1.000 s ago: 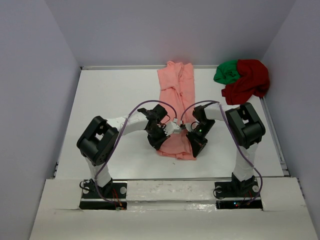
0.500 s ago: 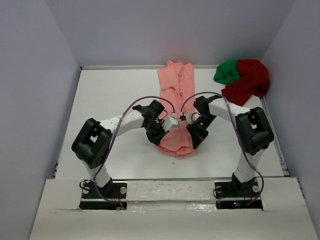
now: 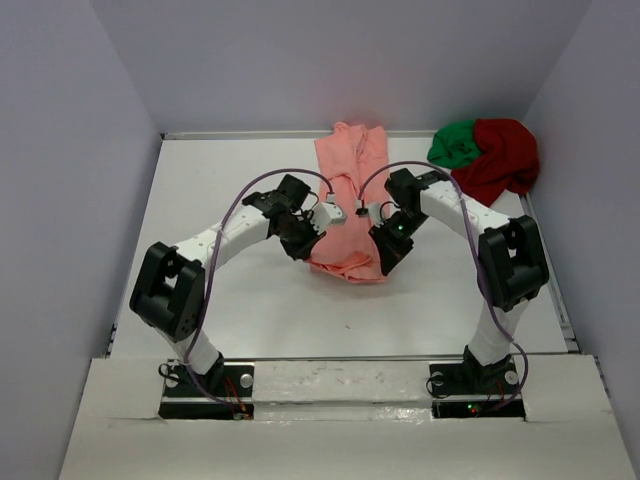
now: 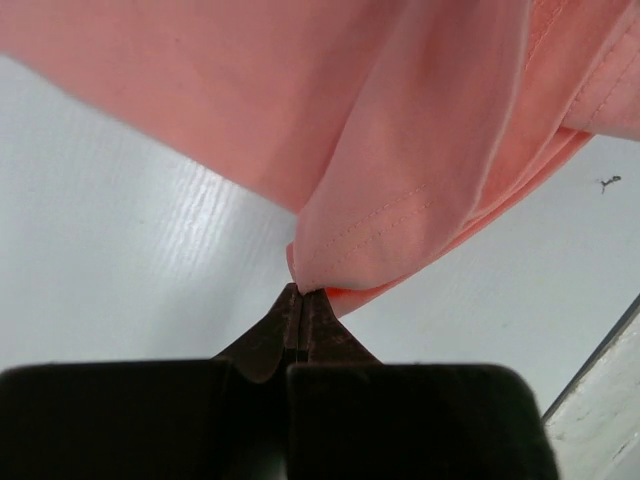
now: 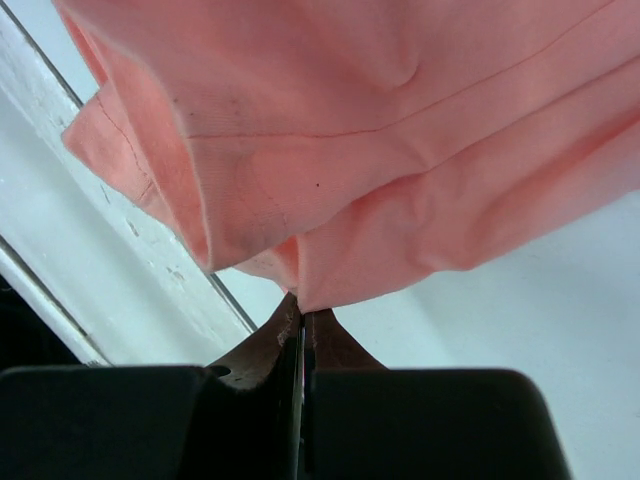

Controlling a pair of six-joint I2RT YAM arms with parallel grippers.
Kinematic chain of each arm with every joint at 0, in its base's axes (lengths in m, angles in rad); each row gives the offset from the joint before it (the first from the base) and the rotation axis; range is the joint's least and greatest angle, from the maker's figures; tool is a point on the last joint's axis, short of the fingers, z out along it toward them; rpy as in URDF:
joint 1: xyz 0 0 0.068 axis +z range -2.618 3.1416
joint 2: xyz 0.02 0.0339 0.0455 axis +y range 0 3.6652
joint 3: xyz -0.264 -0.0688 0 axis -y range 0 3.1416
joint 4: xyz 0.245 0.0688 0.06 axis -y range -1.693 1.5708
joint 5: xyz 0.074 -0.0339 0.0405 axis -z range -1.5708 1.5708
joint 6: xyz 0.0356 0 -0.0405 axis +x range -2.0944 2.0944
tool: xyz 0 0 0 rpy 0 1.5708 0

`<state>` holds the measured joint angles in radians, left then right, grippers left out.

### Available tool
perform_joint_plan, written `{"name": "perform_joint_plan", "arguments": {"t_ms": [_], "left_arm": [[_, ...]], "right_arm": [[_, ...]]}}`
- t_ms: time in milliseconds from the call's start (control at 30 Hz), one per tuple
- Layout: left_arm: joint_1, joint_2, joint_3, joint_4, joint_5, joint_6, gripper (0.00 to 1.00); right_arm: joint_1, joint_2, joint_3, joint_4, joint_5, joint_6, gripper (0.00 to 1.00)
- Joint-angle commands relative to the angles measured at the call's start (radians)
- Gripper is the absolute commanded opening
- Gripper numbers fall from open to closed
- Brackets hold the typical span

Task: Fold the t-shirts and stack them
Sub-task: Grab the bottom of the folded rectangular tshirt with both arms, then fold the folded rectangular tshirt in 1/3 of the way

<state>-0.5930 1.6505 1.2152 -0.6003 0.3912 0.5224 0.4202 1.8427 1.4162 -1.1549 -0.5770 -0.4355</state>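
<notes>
The salmon-pink t-shirt (image 3: 352, 190) lies as a long narrow strip down the middle of the table, its near end lifted. My left gripper (image 3: 316, 222) is shut on the left corner of that end; in the left wrist view the pink cloth (image 4: 400, 200) hangs from the pinched tips (image 4: 301, 292). At the right corner, my right gripper (image 3: 376, 232) is shut on the hem, with the pink cloth (image 5: 380, 160) bunched just above its tips (image 5: 302, 308). Bunched together at the back right lie the green t-shirt (image 3: 454, 143) and the dark red t-shirt (image 3: 498, 160).
Grey walls close in the white table (image 3: 220, 200) on the left, back and right. A raised white ledge (image 3: 330, 375) runs along the near edge by the arm bases. Purple cables loop over both arms.
Both grippers have carried the pink shirt's near end away from the bases toward the back, so the strip now looks shorter and doubles over itself. Both stay shut on the cloth.
</notes>
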Motion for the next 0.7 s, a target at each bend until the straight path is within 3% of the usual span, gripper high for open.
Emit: {"name": "perform_joint_plan", "arguments": {"t_ms": [0,667], "left_arm": [[0.019,-0.054,0.055,0.002,-0.037,0.002,0.00],[0.050,-0.048,0.081,0.115,-0.042,-0.073,0.00]], "right_arm": [[0.008,-0.008,0.067,-0.023,0.034,0.017,0.00],[-0.012,0.000,0.110,0.130,0.155,0.099,0.00]]}}
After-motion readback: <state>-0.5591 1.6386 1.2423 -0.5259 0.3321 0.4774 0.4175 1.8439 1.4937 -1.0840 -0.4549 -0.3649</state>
